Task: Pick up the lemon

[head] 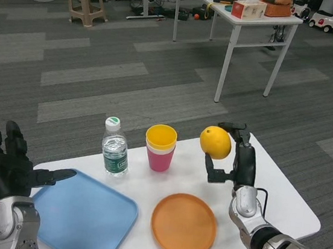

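Your right hand (230,159) grips the lemon (215,142), seemingly lifted off the table (278,202); your left hand (5,162) waits spread and unladen.

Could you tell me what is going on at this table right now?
The robot's right hand holds the lemon up above the white table, so the pick is done. Its left hand waits open by the blue tray. A water bottle, stacked cups and an orange plate stand untouched.
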Controlling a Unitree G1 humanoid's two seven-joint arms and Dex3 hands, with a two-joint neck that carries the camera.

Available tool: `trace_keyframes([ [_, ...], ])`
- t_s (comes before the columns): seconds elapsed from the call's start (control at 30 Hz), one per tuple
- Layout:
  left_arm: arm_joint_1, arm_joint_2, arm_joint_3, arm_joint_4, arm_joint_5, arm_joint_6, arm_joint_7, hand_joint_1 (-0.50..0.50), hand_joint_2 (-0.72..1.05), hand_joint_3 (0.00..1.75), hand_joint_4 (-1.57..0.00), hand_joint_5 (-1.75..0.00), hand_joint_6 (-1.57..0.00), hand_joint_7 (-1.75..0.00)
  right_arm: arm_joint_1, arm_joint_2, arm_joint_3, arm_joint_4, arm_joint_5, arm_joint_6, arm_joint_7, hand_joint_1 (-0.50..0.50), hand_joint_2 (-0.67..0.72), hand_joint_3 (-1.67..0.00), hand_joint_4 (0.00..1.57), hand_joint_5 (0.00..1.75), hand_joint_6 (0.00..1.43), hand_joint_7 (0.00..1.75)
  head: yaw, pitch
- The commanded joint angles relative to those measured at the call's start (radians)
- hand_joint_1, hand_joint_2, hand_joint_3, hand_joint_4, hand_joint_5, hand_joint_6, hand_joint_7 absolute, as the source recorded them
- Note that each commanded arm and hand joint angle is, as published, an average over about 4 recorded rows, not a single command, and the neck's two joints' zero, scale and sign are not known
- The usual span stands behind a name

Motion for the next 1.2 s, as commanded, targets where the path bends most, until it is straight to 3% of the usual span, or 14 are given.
trace_keyframes([
  [0.03,0.012,0.014,-0.002,-0.005,0.000,-0.005,0.000,-0.10,-0.28,0.09,0.00,0.00,0.00,-0.07,0.000,-0.001,-0.008,-0.006,0.007,-0.016,-0.006,-0.25,-0.32,-1.43,0.29,0.87,0.46,1.26,0.003,-0.001],
  [0.33,0.021,0.017,0.000,-0.015,0.000,-0.005,0.000,-0.10,-0.28,0.09,0.00,0.00,0.00,-0.07,0.000,0.003,-0.001,-0.007,0.007,-0.016,-0.006,-0.22,-0.30,-1.43,0.29,0.87,0.44,1.26,0.007,-0.005],
  [0.43,0.023,0.019,0.000,-0.018,0.000,-0.005,0.000,-0.10,-0.28,0.09,0.00,0.00,0.00,-0.07,0.000,0.004,0.001,-0.008,0.007,-0.016,-0.006,-0.24,-0.35,-1.43,0.29,0.82,0.45,1.26,0.007,-0.005],
  [1.2,0.034,0.023,-0.002,-0.034,0.002,-0.007,0.000,-0.10,-0.28,0.09,0.00,0.00,0.00,-0.07,0.009,0.004,0.006,-0.017,0.007,-0.016,-0.006,-0.25,-0.35,-1.43,0.29,0.85,0.44,1.26,0.004,0.000],
])
